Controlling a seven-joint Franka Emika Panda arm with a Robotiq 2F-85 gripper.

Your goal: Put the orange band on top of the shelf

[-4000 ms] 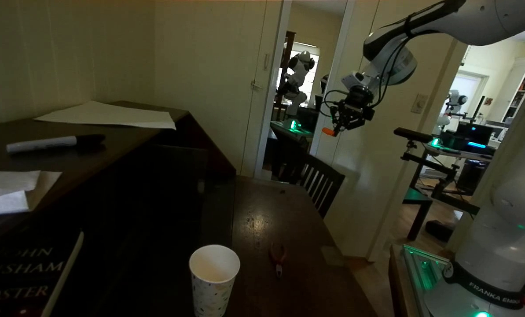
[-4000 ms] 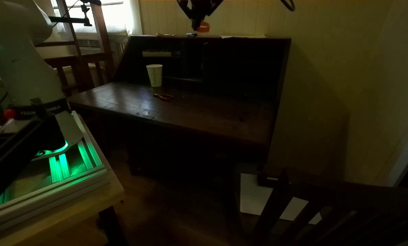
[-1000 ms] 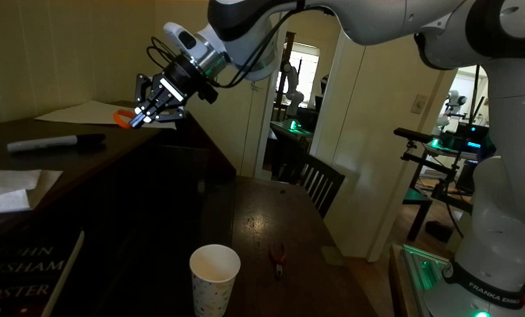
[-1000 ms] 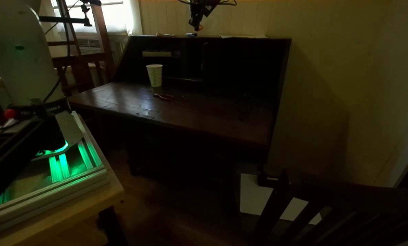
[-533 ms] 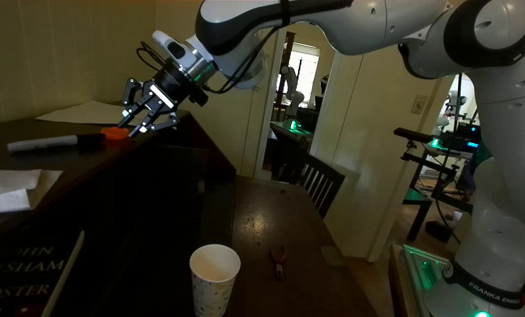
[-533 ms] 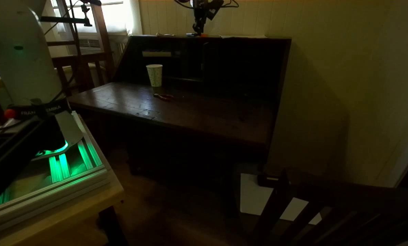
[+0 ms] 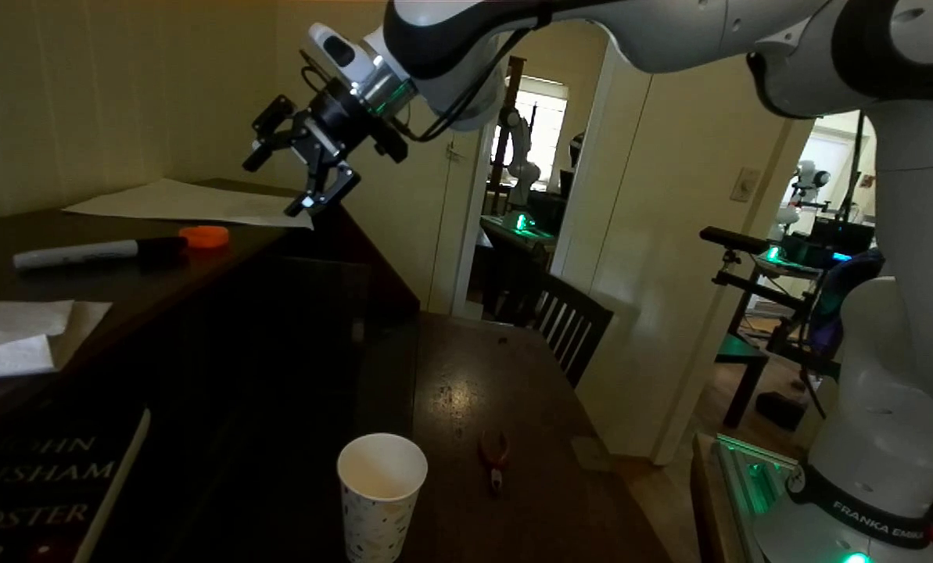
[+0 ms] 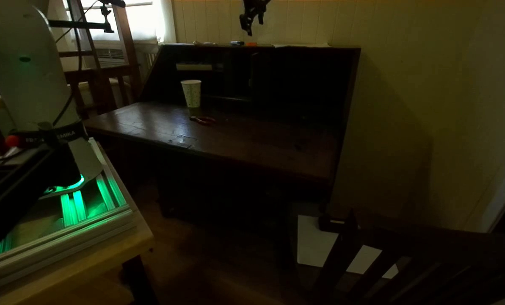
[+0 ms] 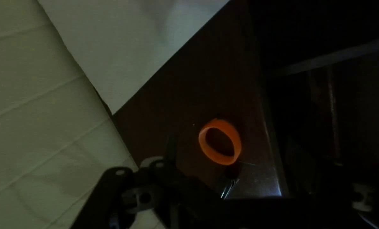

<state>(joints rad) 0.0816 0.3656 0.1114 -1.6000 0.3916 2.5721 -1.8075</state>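
The orange band [image 7: 205,237] rests on the broad brown top of the shelf [image 7: 28,285], by the black cap end of the marker. In the wrist view the band [image 9: 232,133] appears as a loose ring on the bare wood. My gripper [image 7: 272,186] hangs above and to the right of it in an exterior view, open, with its fingers wide apart and nothing between them. An exterior view also has the gripper [image 8: 255,28] over the shelf's top edge, a gap separating it from the band [image 8: 251,44]. Most of the jaws are lost in darkness in the wrist view.
A grey-and-black marker [image 7: 83,255] and a large white sheet [image 7: 184,205] lie on the shelf top, plus folded paper [image 7: 12,340]. On the lower table [image 7: 466,367] stand a patterned paper cup [image 7: 380,500] and pliers [image 7: 494,461]. A wall [image 9: 43,127] rises behind.
The gripper carried the band from near the door to above the shelf, then opened and let it go onto the top. Since then it has risen away and spread wider; the band has stayed put.
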